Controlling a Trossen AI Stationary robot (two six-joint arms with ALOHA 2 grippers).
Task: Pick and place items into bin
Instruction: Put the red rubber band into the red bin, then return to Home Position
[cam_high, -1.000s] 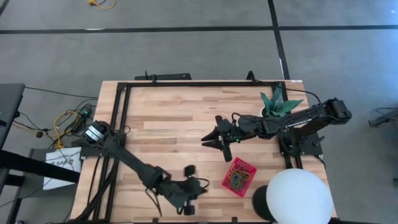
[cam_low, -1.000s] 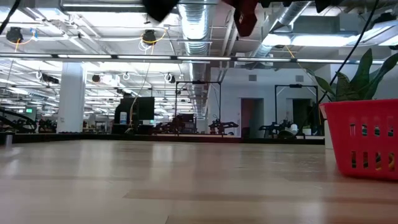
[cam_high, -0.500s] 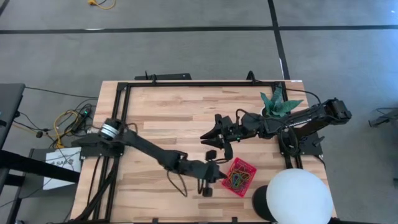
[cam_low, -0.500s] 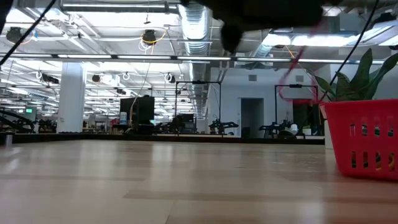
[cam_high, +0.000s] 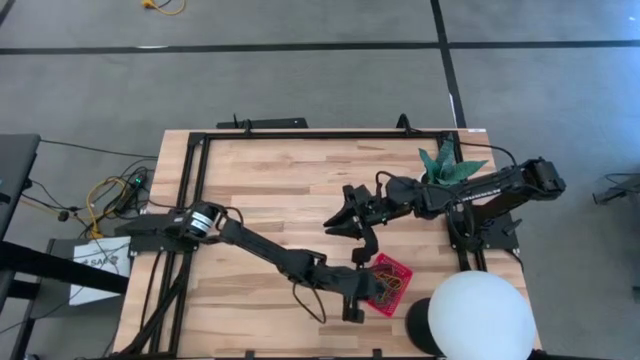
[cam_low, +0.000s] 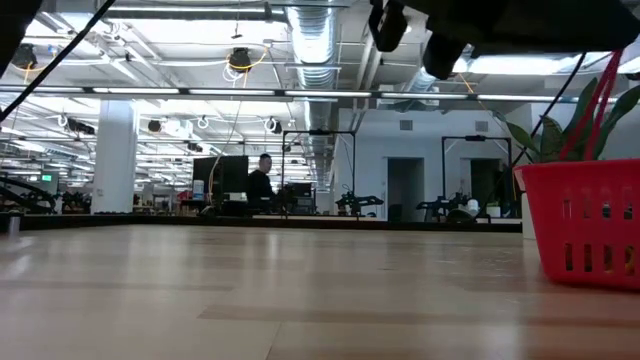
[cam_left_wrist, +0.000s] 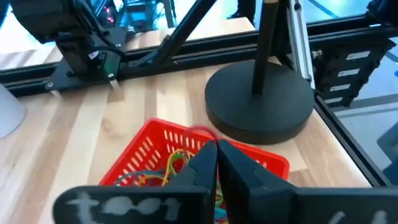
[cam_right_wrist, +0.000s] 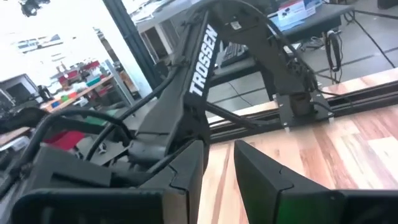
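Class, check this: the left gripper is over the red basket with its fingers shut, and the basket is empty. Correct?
Not quite. The red basket is not empty: the high view and the left wrist view show coloured rubber bands inside it. The left gripper is over it, fingers shut.

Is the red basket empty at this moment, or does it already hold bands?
Not empty. The red basket holds a tangle of coloured rubber bands, seen from above and past the shut left gripper in its wrist view.
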